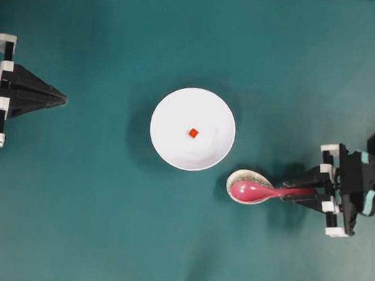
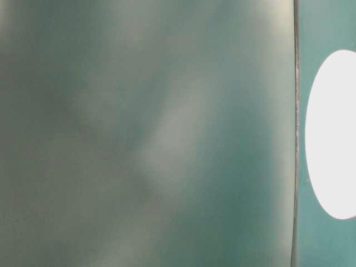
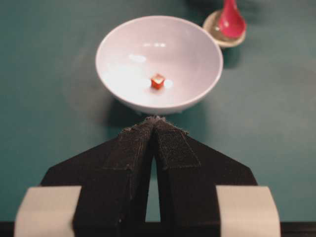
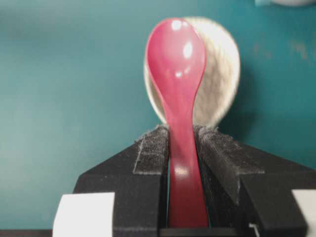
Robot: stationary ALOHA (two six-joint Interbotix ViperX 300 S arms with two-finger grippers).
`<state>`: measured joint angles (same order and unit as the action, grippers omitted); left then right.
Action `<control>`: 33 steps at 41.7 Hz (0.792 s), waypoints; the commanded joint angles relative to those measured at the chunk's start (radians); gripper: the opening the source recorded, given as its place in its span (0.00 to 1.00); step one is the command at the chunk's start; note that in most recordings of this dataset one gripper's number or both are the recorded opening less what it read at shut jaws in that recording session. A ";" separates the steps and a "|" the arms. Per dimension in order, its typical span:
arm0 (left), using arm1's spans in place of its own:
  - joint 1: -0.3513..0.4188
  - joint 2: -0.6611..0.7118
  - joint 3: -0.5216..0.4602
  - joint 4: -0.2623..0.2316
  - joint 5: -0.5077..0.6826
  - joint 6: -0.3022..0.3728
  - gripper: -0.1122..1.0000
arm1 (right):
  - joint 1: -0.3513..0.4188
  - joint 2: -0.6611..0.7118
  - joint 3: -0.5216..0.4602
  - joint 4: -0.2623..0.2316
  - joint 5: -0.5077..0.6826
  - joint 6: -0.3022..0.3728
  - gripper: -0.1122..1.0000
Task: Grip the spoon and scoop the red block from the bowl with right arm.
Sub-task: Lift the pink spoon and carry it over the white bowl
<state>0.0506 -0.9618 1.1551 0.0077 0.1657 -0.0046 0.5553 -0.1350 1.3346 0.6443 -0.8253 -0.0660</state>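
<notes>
With our right claw [image 4: 181, 136] clamped on the glossy pink spoon's handle [image 4: 183, 163], we see the tiny red block [image 1: 192, 133] up-left in the white bowl [image 1: 170, 107].

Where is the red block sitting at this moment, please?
In the overhead view the red block lies near the middle of the white bowl, at the table's centre, up and left of the spoon on its grey rest.

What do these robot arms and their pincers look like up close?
Both are black. Each gripper, left gripper and right gripper, tapers into two wedge-shaped fingers faced with fuzzy black pads, with white blocks at the finger bases. The right arm also carries teal patches.
</notes>
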 commanded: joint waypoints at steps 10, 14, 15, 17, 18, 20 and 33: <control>0.003 0.008 -0.020 0.002 0.002 -0.002 0.10 | -0.138 -0.232 -0.034 0.000 0.183 -0.124 0.32; 0.003 0.008 -0.020 0.002 0.002 -0.002 0.10 | -0.210 -0.313 -0.066 -0.002 0.304 -0.201 0.32; 0.003 0.008 -0.020 0.002 0.002 -0.002 0.10 | -0.227 -0.330 -0.074 -0.002 0.331 -0.216 0.32; 0.003 0.006 -0.020 0.002 0.002 0.000 0.10 | -0.273 -0.367 -0.097 -0.002 0.403 -0.252 0.32; 0.003 0.006 -0.020 0.002 0.002 0.000 0.10 | -0.291 -0.380 -0.107 -0.002 0.434 -0.267 0.32; 0.003 0.008 -0.020 0.002 0.002 -0.002 0.10 | -0.341 -0.413 -0.135 -0.002 0.514 -0.299 0.32; 0.003 0.008 -0.020 0.002 0.002 -0.002 0.10 | -0.601 -0.503 -0.328 -0.043 0.963 -0.414 0.32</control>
<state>0.0506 -0.9618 1.1551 0.0077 0.1718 -0.0046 0.0015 -0.6305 1.0738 0.6197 0.0583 -0.4771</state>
